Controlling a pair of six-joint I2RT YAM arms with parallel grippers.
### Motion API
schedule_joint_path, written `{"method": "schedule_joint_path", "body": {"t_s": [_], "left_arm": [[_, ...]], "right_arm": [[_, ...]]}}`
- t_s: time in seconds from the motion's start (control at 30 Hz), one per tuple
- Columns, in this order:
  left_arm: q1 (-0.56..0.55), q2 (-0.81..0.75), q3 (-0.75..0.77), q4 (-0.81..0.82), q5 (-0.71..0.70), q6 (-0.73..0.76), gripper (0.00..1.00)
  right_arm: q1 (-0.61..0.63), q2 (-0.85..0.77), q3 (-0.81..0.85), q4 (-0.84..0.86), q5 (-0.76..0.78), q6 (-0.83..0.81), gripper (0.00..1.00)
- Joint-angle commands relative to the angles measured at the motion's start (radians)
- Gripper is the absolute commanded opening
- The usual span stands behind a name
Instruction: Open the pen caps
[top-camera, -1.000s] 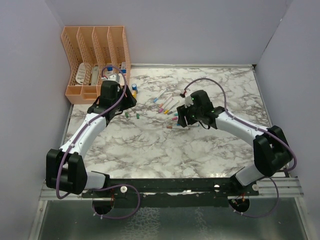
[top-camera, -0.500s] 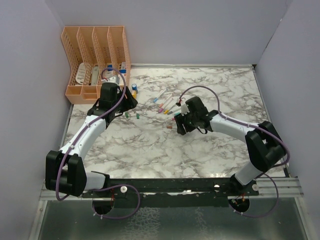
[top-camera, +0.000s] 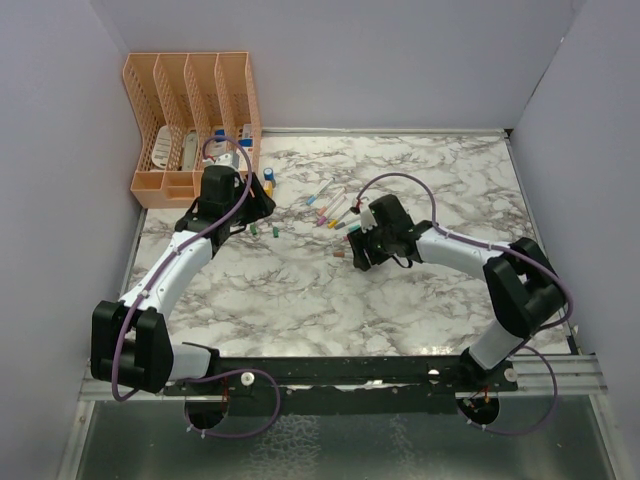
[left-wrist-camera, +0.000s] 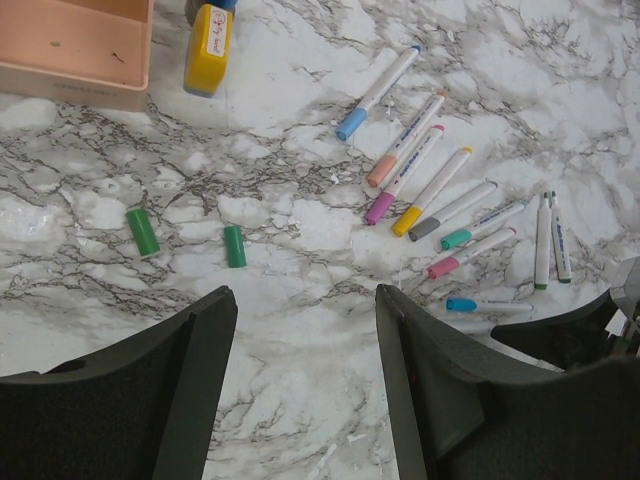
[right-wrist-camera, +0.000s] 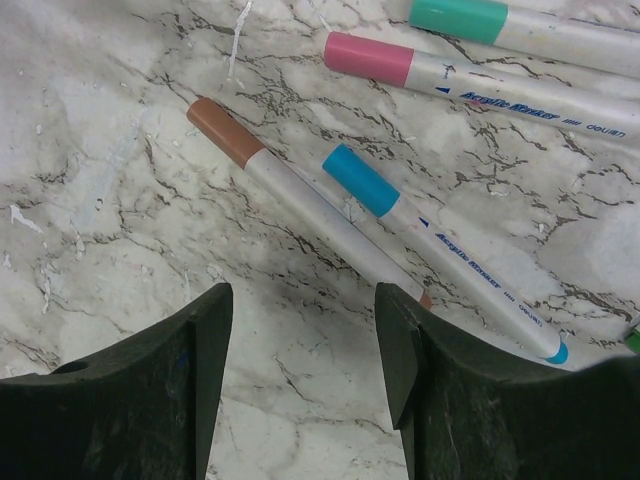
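The right jaws are hovering released near the brown cap (right-wrist-camera: 225, 130); the left jaws are hanging released. The next move is probably requiring clamping the brown-capped pen's barrel.

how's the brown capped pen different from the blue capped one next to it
The brown-capped pen has a plain-looking barrel; the blue-capped pen shows printed lettering. The brown cap reaches farther left than the blue cap. Both lie capped, roughly parallel, on the marble table.
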Motion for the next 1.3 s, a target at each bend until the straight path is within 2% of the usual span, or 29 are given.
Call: {"method": "schedule_joint_path", "body": {"t_s": [0.0, 0.5, 1.27], "left_arm": [[0.004, -0.027, -0.014, 0.029, 0.021, -0.008, 0.61], [0.003, -0.024, -0.018, 0.033, 0.023, -0.009, 0.61], [0.004, -0.033, -0.020, 0.026, 0.021, -0.009, 0.61]], "right_arm": [[0.009, 0.031, 0.013, 0.044, 0.010, -0.014, 0.59], [0.009, 0.001, 0.037, 0.043, 0.013, -0.026, 0.59], [0.009, 0.076, 0.028, 0.102, 0.014, -0.027, 0.59]]}}
